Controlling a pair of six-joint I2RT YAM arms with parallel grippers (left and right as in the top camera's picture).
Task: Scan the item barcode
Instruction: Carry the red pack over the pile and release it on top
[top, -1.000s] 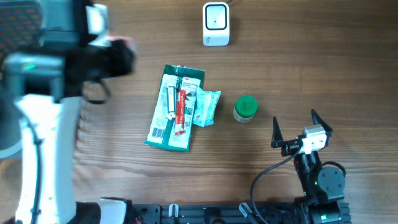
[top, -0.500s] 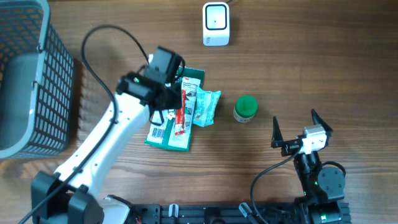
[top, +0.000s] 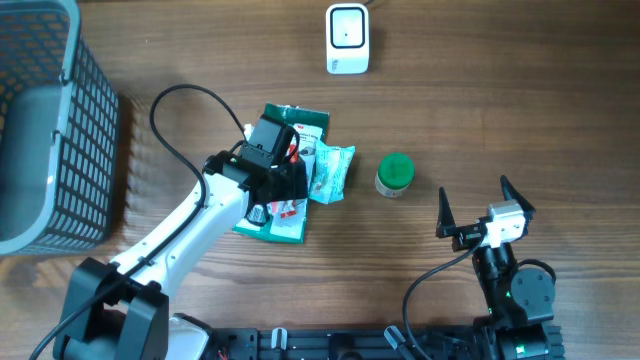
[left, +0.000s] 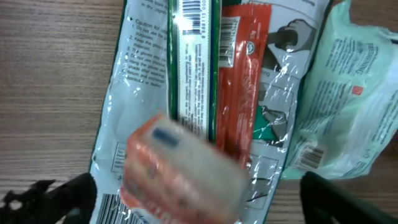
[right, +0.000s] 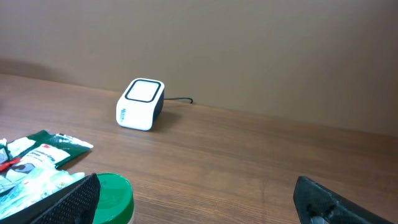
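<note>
The left hand (top: 281, 188) hangs over a pile of packets near the middle of the tabletop (top: 520, 90). Its fingers (left: 48, 194) are spread wide and grip nothing. In the left wrist view a small orange box (left: 183, 177) with a blue mark shows between them, clear of both fingers and badly blurred. It sits over the lower end of the pile, but I cannot tell whether it rests on it.

The pile is a large flat green packet (left: 118, 93) with a barcode near its 6 o'clock end. A green-and-white strip (left: 194, 68) and a red stick sachet (left: 245, 81) lie lengthwise on the packet, side by side. A pale mint packet (left: 348, 93) overlaps the large packet's 3 o'clock edge.

Just beside the mint packet at 3 o'clock, and apart from it, a small jar with a green cap (top: 395, 173) stands upright. The white barcode scanner (top: 347, 38) sits at 12 o'clock near the far edge of the tabletop, well apart from the pile, with a cable running from its back. A dark wire basket (top: 95, 150) fills the 10 o'clock corner.

The right hand (top: 474, 200) is parked at about 4 o'clock with its fingers spread and holding nothing. Its wrist view looks across the green cap toward the scanner.
</note>
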